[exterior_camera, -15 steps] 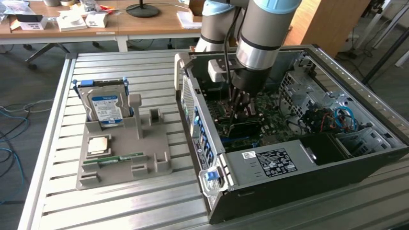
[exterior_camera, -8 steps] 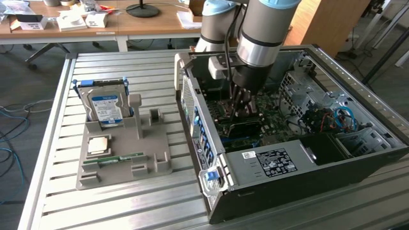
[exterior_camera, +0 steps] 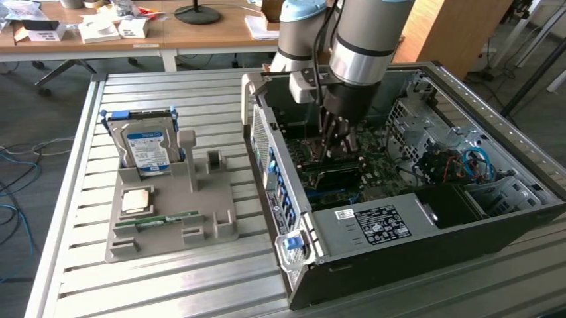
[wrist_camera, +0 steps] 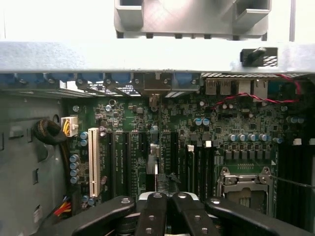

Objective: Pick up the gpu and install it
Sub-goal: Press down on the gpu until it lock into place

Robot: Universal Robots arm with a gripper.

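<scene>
I saw a silver hard drive [exterior_camera: 148, 148] standing upright in the grey holder [exterior_camera: 168, 225], with a green memory stick [exterior_camera: 158, 219] lying lower down. Beside it sat the open computer case [exterior_camera: 495, 218].

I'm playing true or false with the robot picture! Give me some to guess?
1. The silver hard drive with the blue-white label stands upright in the grey plastic holder. True.
2. The robot's gripper is down inside the open black computer case. True.
3. The narrow green memory stick is plugged into the computer. False: it lies on the grey holder.
4. The computer sits on a wooden desk. False: it sits on a ribbed metal table.
</scene>
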